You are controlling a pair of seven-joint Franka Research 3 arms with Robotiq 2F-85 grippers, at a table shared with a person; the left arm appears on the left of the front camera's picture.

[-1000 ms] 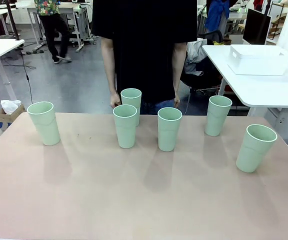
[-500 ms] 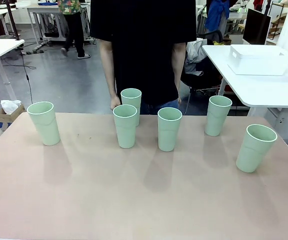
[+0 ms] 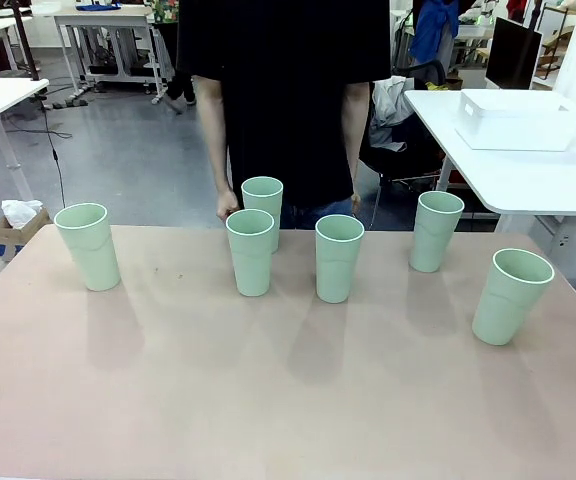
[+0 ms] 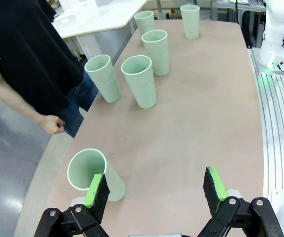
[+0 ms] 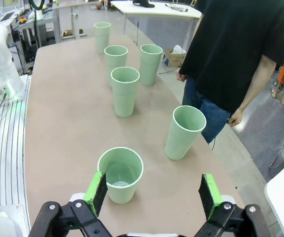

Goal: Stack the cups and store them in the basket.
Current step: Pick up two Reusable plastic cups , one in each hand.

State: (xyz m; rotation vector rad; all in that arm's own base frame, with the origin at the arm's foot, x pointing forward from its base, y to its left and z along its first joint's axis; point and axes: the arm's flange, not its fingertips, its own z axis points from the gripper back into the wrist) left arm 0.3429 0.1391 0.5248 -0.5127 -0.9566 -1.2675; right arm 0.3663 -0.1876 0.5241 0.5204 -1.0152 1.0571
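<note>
Several pale mint-green cups stand upright and apart on the beige table (image 3: 268,400): one at far left (image 3: 87,246), three near the middle (image 3: 251,252) (image 3: 262,205) (image 3: 339,258), two at right (image 3: 437,231) (image 3: 511,296). The white basket (image 3: 520,120) sits on a separate white table at the back right. My left gripper (image 4: 155,190) is open above the table, with the far-left cup (image 4: 90,173) just beside its left finger. Open too, my right gripper (image 5: 153,192) hovers over the rightmost cup (image 5: 120,175), which stands by its left finger.
A person in a black shirt (image 3: 283,90) stands at the far edge, hands (image 3: 228,205) hanging down by the back cup. Bare tabletop lies in front of the cups. A white arm base (image 4: 277,29) shows at the table's side.
The cups have not moved. A person far behind has walked to the right, and the person at the table has shifted slightly.
</note>
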